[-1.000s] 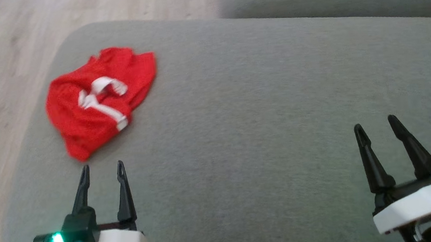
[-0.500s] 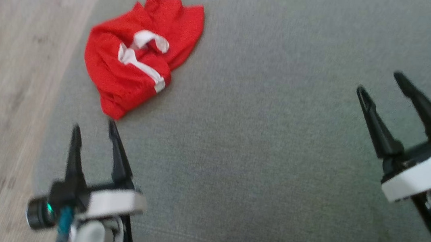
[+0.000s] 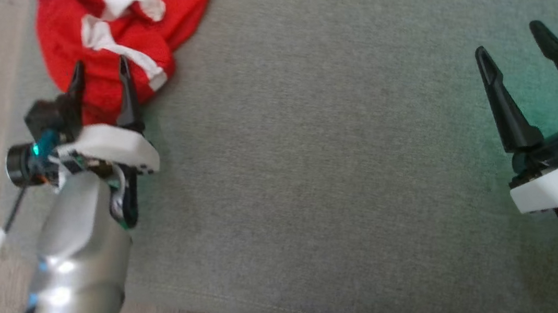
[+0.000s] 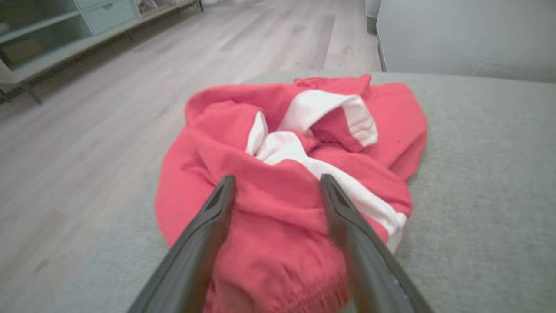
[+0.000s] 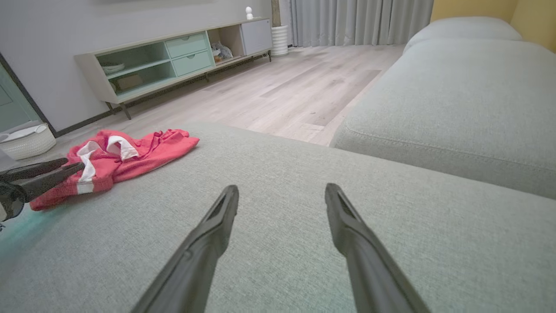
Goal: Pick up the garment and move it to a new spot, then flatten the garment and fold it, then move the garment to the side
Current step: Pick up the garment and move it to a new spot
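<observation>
Grey woven cushion (image 3: 342, 160), crumpled red garment (image 3: 102, 35), spread left pincer (image 3: 100, 69)

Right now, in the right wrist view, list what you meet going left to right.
basket → garment → right gripper → far cushion. The left gripper overlaps the garment, so it is left out.

Red garment (image 3: 89, 57), white bands; grey cushion (image 3: 335, 145)

Soft cloth garment (image 4: 282, 204), matt woven sofa (image 3: 338, 170)
</observation>
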`<state>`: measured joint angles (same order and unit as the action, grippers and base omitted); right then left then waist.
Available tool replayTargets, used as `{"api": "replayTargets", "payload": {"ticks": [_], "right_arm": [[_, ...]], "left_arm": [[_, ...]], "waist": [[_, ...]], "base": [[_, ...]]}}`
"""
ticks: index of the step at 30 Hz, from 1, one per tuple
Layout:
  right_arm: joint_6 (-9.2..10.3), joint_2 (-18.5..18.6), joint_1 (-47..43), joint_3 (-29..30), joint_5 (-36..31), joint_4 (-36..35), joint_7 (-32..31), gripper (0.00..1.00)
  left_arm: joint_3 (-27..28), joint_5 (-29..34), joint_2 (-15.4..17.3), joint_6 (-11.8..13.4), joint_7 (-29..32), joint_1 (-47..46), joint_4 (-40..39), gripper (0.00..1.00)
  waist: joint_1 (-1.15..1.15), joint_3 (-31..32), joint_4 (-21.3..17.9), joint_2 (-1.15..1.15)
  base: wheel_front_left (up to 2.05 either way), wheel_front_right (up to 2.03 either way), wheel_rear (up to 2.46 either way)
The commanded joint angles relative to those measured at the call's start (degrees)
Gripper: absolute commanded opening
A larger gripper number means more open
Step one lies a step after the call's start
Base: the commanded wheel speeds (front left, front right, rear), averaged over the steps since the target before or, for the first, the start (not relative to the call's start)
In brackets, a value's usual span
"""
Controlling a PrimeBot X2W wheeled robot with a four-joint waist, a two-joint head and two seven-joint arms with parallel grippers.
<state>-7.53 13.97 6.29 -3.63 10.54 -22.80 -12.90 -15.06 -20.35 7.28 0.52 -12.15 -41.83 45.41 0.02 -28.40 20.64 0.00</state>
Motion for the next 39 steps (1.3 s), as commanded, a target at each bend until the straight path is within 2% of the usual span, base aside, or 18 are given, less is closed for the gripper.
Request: {"api": "replayTargets", "payload": {"ticks": [1, 6, 7, 8, 9, 15, 20, 24, 29, 34, 39], "right_arm": [[0.04, 0.97, 0.98, -1.27, 0.64, -2.49, -0.26, 1.0], [0.04, 0.94, 0.73, -0.43, 1.05, -2.04, -0.2, 1.0], [0.04, 0.92, 0.64, -0.22, 1.07, -1.91, -0.14, 1.0], [0.04, 0.88, 0.59, -0.01, 1.03, -1.72, -0.04, 1.0], [0.04, 0.74, 0.55, 0.18, 1.01, -1.45, 0.1, 1.0], [0.04, -1.37, 0.9, -0.83, 1.14, 1.19, 2.91, 1.0], [0.04, -3.2, 0.33, -1.89, 1.07, 3.71, 5.24, 1.0], [0.04, -5.3, -0.72, -3.06, 1.2, 6.39, 7.43, 1.0], [0.04, -7.13, -2.66, -4.05, 1.57, 9.27, 9.38, 1.0], [0.04, -8.44, -4.43, -4.4, 2.17, 10.98, 10.53, 1.0], [0.04, -9.6, -5.72, -4.26, 2.77, 11.76, 11.18, 1.0]], "left_arm": [[1.42, -0.74, 2.56, -1.22, 1.21, -3.16, 3.33, 1.0], [1.11, -2.54, 2.63, -4.39, 8.01, -8.72, 14.29, 1.0], [1.13, -2.61, 2.78, -4.59, 7.39, -9.5, 14.99, 0.87], [0.99, -2.38, 3.06, -4.58, 6.43, -9.98, 15.65, 0.4], [1.03, -2.42, 3.19, -4.57, 5.77, -10.14, 16.46, 0.0], [2.4, -3.46, 4.35, -4.09, -0.5, -8.56, 18.8, 0.0], [3.38, -3.99, 5.48, -4.02, -2.29, -5.47, 18.29, 0.0], [3.8, -3.48, 6.34, -3.06, -2.77, -1.66, 15.22, 0.0], [3.51, -1.66, 6.9, -1.51, -2.83, 4.42, 7.5, 0.0], [0.4, 0.2, 5.53, -1.62, -2.28, 10.32, 0.08, 0.0], [-4.46, 1.27, 1.74, -2.59, 2.23, 14.87, -8.11, 0.0]], "waist": [[-0.02, -1.78, -1.74, 0.0], [-0.02, -1.95, -2.37, 0.0], [-0.02, -1.77, -2.43, 0.0], [-0.02, -1.46, -2.52, 0.0], [-0.02, -1.01, -2.6, 0.0], [-0.02, 4.25, -3.7, 0.0], [-0.02, 9.41, -4.86, 0.0], [-0.02, 14.2, -6.04, 0.0], [-0.02, 18.99, -7.98, 0.0], [-0.02, 21.59, -11.57, 0.0], [-0.02, 21.96, -17.53, 0.0]], "base": [[0.0, 0.0, 0.0], [0.0, 0.0, 0.0], [0.0, 0.0, 0.0], [0.0, 0.0, 0.0], [0.0, 0.0, 0.0], [0.0, 0.0, 0.0], [0.0, 0.0, 0.0], [0.0, 0.0, 0.0], [0.0, 0.0, 0.0], [0.0, 0.0, 0.0], [0.0, 0.0, 0.0]]}}
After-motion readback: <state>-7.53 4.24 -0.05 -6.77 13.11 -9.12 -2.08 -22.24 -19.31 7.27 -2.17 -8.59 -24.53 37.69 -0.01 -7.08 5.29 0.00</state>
